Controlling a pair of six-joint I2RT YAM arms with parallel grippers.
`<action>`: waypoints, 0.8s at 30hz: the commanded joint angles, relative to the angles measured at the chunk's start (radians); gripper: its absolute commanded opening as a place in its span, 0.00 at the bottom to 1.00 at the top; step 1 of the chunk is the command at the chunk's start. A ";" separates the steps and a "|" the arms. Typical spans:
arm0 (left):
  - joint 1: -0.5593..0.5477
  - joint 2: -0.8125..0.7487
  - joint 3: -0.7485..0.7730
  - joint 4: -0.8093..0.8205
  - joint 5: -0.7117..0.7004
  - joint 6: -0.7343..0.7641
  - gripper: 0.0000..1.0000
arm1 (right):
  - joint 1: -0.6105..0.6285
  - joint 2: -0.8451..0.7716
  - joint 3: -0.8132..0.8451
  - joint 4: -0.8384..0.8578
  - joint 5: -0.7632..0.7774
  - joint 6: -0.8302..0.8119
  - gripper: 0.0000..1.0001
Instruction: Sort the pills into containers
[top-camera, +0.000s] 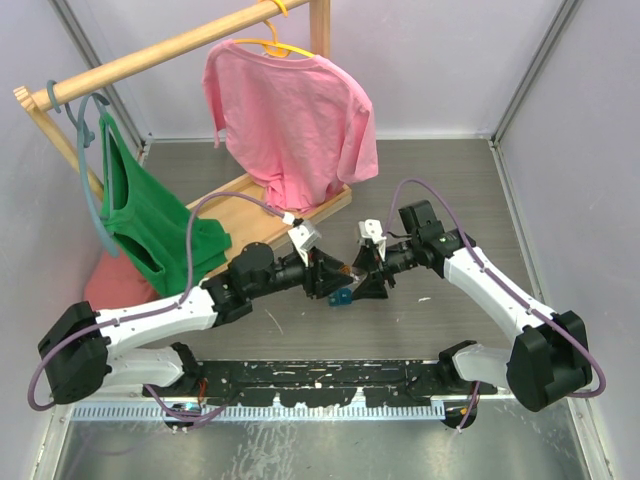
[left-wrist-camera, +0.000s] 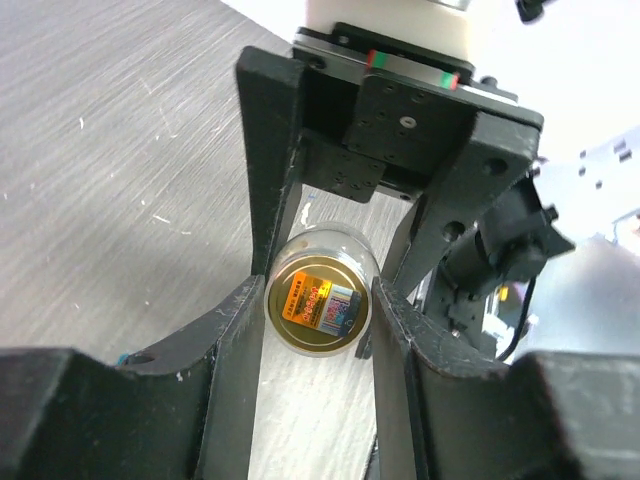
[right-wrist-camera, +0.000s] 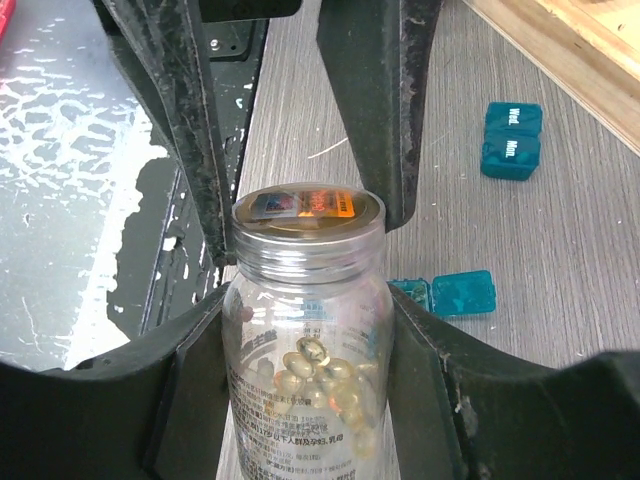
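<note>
Yellow soft-gel pills (right-wrist-camera: 320, 380) filled the clear plastic bottle (right-wrist-camera: 305, 260) our right hand (right-wrist-camera: 312, 300) clasped; our left hand (left-wrist-camera: 320, 300) pinched its round gold cap (left-wrist-camera: 320, 312).

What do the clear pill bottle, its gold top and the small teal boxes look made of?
The clear pill bottle: glossy transparent plastic, maybe glass; capsules show through. The gold top: shiny metallic-looking lid or foil seal, reflective rim. The small teal boxes: moulded plastic, white lettering on lids.

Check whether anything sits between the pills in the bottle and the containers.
Yes. A gold seal with an orange label covers the mouth of the bottle, shutting in the pills; the far container is shut.
</note>
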 joint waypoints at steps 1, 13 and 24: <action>0.025 0.019 0.020 -0.026 0.315 0.330 0.04 | 0.004 -0.021 0.039 0.050 -0.055 0.001 0.01; 0.050 -0.056 -0.014 0.056 0.123 0.470 0.55 | 0.005 -0.019 0.043 0.035 -0.061 -0.022 0.01; 0.050 -0.275 -0.071 0.102 0.039 0.020 0.98 | 0.004 -0.017 0.043 0.030 -0.061 -0.028 0.01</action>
